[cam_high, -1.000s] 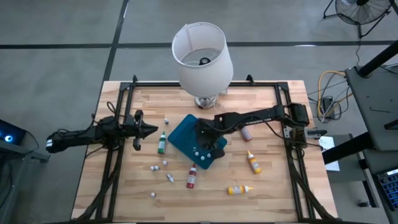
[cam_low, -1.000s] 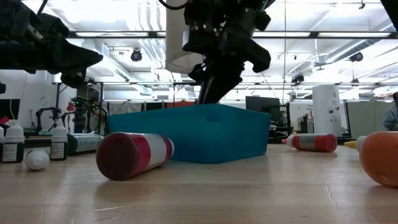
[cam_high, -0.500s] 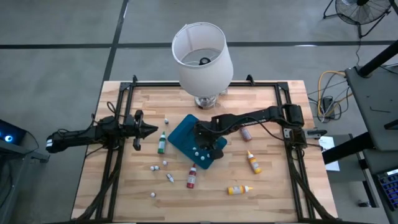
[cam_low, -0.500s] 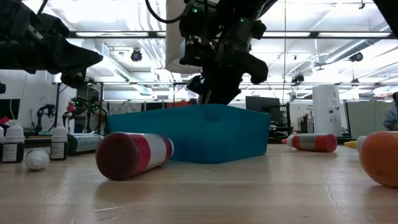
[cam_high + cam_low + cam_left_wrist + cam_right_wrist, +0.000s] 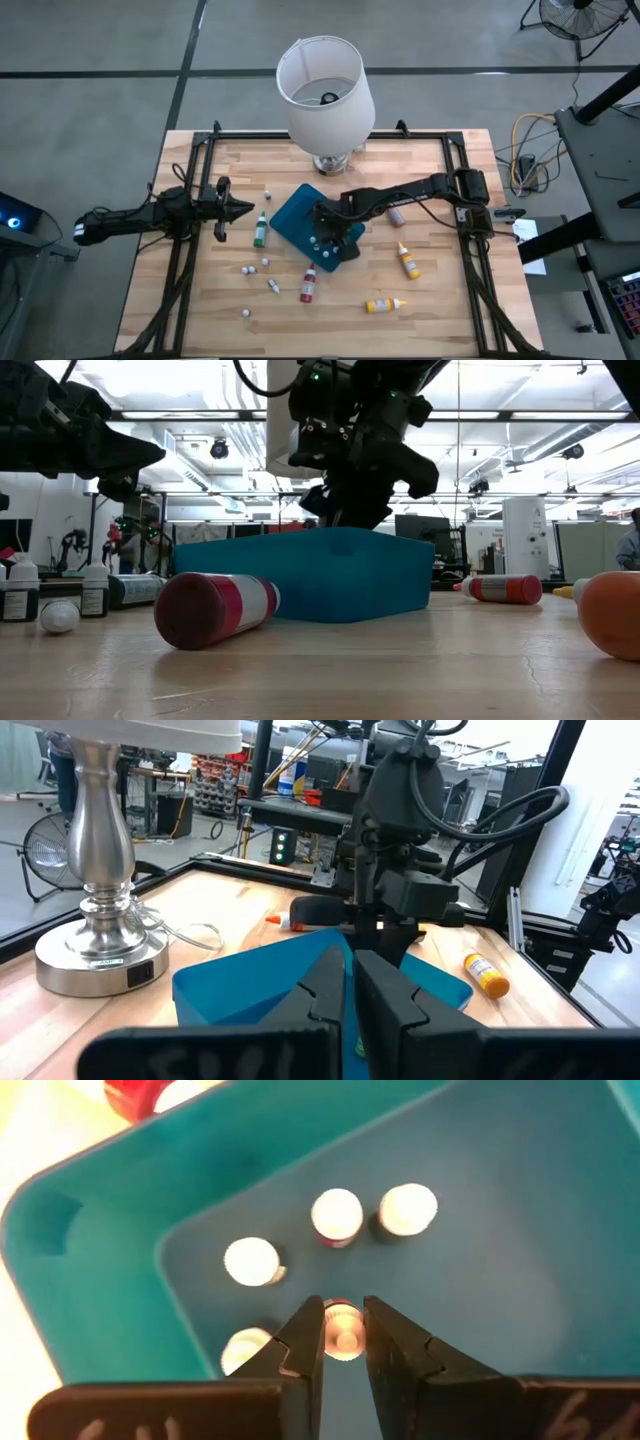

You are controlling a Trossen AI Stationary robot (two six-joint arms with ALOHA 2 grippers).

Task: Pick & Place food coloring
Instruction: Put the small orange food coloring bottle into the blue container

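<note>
Four white-capped food coloring bottles stood in the teal tray as my right gripper pinched a fifth; my left gripper hung aside, fingers pressed together

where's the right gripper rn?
High view: the right gripper is over the teal tray at table centre, shut on a small bottle beside four standing ones.
</note>
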